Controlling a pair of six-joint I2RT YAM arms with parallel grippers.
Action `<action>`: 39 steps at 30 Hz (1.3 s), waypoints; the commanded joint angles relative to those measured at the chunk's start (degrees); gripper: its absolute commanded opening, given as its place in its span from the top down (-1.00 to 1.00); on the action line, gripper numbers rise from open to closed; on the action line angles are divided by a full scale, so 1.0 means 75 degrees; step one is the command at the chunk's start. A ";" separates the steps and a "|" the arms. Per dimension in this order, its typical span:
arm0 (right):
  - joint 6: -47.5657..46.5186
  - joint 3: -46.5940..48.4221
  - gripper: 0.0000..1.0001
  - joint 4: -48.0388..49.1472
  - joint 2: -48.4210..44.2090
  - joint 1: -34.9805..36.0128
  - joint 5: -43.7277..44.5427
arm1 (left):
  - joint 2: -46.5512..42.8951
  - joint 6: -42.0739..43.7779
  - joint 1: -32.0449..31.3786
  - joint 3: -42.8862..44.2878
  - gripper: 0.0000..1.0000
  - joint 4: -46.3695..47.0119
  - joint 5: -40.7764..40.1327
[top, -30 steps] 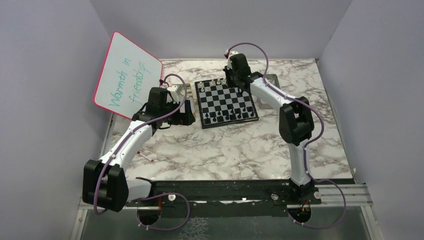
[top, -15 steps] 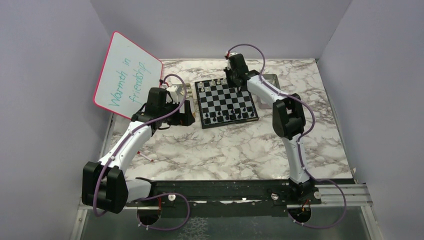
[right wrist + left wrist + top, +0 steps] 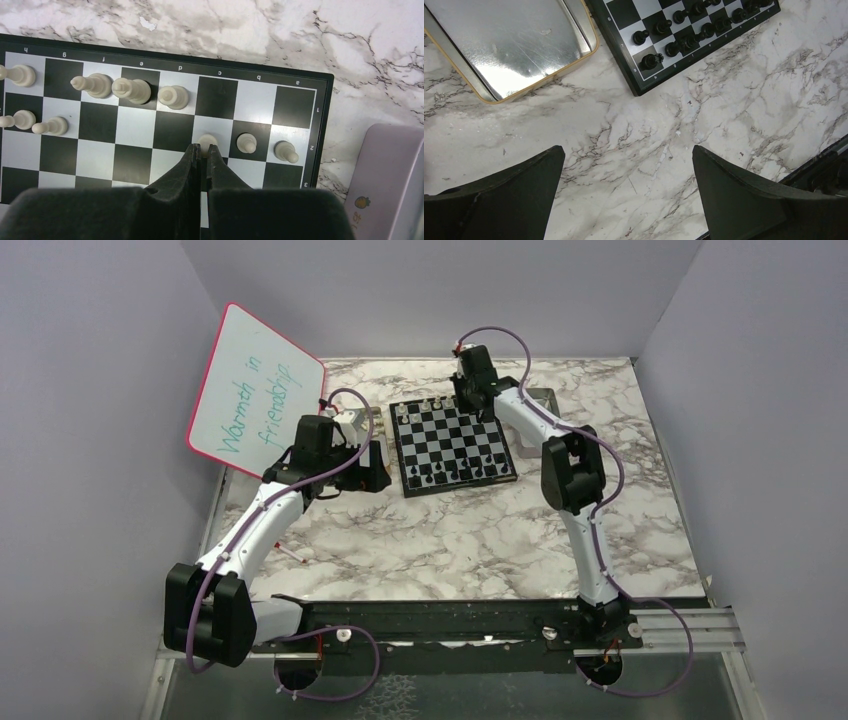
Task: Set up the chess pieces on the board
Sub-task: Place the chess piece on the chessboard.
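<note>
The board (image 3: pixel 450 440) lies at the middle back of the marble table. My right gripper (image 3: pixel 204 148) hangs over its far right corner, shut on a white pawn (image 3: pixel 207 139) that stands on a pale square in the second row. To its right stand two more white pawns (image 3: pixel 246 143). Taller white pieces (image 3: pixel 132 91) line the edge row. Black pieces (image 3: pixel 649 61) fill the near rows of the board (image 3: pixel 624 15). My left gripper (image 3: pixel 628 160) is open over bare marble, left of the board, with nothing between its fingers.
A shiny metal tray (image 3: pixel 514 45) lies next to the board's left side. A lilac box (image 3: pixel 385 170) sits just right of the board. A pink-rimmed whiteboard (image 3: pixel 255 390) leans against the left wall.
The right arm's elbow has swung left and toward the board, while its gripper stayed over the far right corner. The left arm has not moved.
</note>
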 commanded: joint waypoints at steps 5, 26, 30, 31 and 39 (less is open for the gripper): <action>0.0094 0.0511 0.82 -0.0315 0.0394 -0.0050 -0.0130 | -0.0182 0.0060 0.0044 -0.0021 -0.98 0.0070 0.0181; 0.0186 0.0857 0.70 -0.0675 0.0728 -0.0098 -0.0222 | -0.0211 0.0059 0.0044 -0.0024 -0.98 0.0070 0.0148; 0.0198 0.0944 0.58 -0.0719 0.0762 -0.0109 -0.0243 | -0.0208 0.0055 0.0044 -0.0015 -0.98 0.0071 0.0145; 0.0198 0.0969 0.57 -0.0737 0.0771 -0.0106 -0.0243 | -0.0212 0.0057 0.0044 -0.0027 -0.98 0.0070 0.0145; 0.0107 0.1311 0.38 -0.0899 0.0718 -0.0109 -0.0244 | -0.0298 0.0078 0.0044 -0.0054 -0.98 0.0035 0.0049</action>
